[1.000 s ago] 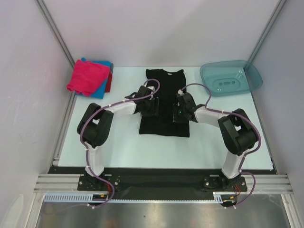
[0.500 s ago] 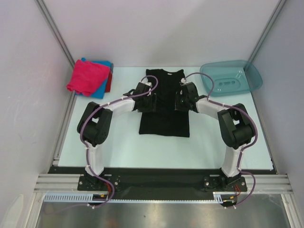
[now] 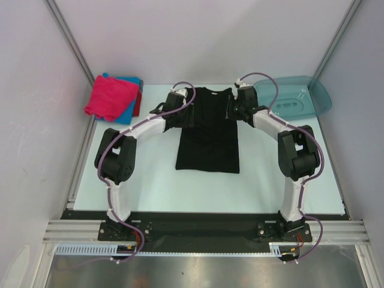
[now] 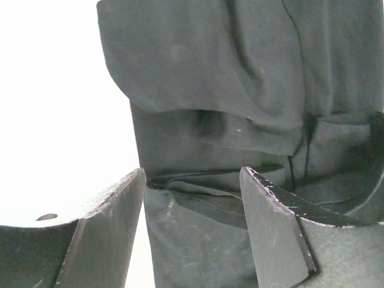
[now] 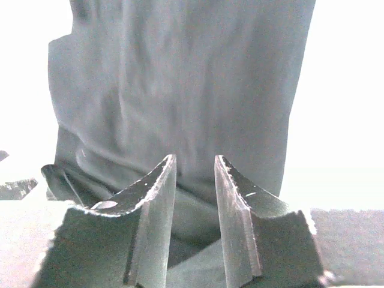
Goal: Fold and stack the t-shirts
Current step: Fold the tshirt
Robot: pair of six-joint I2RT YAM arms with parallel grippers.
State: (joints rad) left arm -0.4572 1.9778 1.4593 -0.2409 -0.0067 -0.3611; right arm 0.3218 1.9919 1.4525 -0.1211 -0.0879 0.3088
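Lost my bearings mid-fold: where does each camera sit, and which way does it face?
Top external: above and behind the bases, looking down on the table; left arm and right arm flank the black t-shirt.
Left wrist: on that arm, facing the shirt's layered edge past the open left gripper.
Right wrist: likewise, past the open right gripper.
Shared: the shirt.

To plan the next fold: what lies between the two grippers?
The black t-shirt lies between the left gripper and the right gripper, shown in the top view.
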